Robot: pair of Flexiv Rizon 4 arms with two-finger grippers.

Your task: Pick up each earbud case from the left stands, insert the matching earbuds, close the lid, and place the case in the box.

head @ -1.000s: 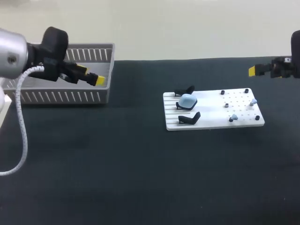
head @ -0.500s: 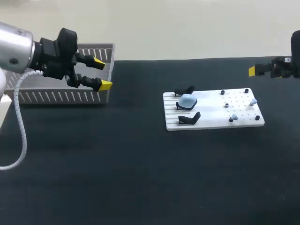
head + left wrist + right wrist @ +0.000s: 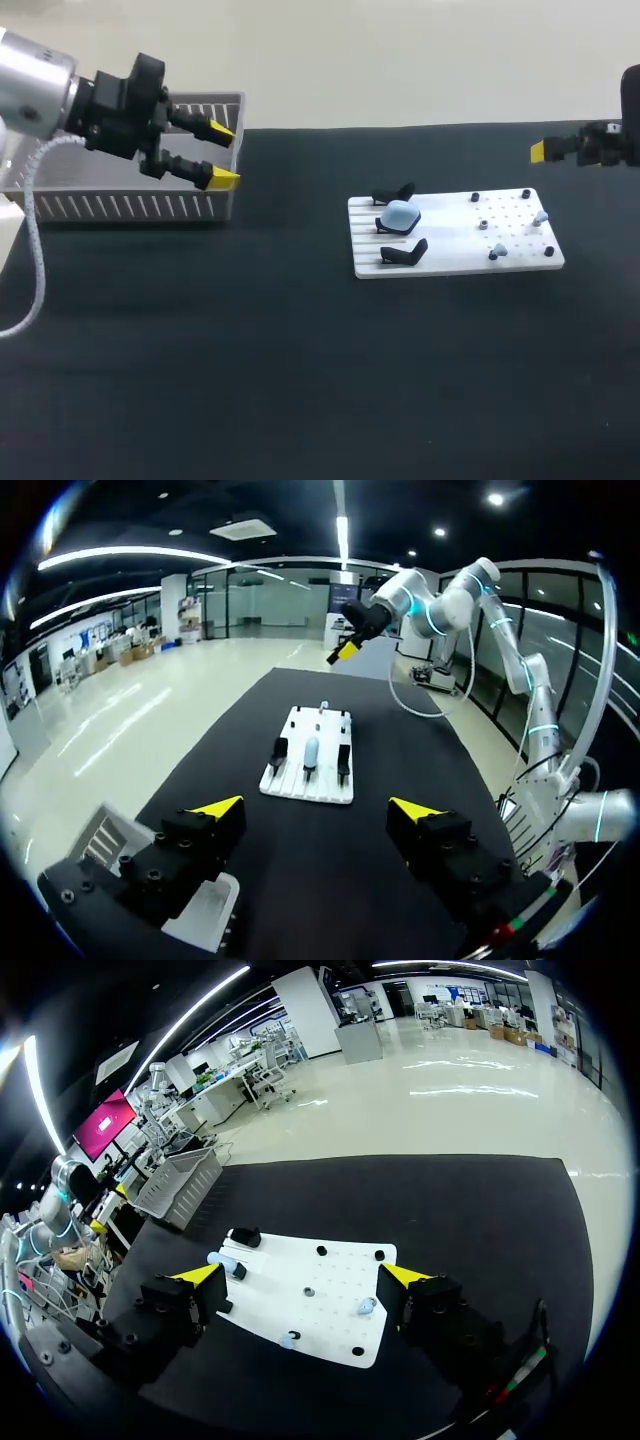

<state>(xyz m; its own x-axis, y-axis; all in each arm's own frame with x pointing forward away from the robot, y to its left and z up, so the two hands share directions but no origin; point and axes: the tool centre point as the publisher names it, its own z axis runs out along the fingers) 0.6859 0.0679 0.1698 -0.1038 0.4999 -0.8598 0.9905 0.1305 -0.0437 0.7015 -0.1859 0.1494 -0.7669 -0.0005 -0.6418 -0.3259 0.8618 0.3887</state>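
Case (image 3: 400, 214), pale blue, smooth and rounded, sits on the middle stand at the board's (image 3: 455, 262) left end, well apart from both grippers. Two black forked stands (image 3: 393, 193) flank it, one behind and one in front. The board is white and flat, ribbed under the stands and dotted with holes toward its right, where small pale earbuds (image 3: 541, 216) and black pegs (image 3: 526, 194) stand. Left gripper (image 3: 222, 155) hangs at the box's (image 3: 120, 207) right end, far left of the case, fingers spread wide, holding nothing. Right gripper (image 3: 302, 1274) hovers beyond the board's right end, equally wide and bare. The box is grey with slatted walls; its contents cannot be told. Everything rests on a matte black table (image 3: 300, 380).
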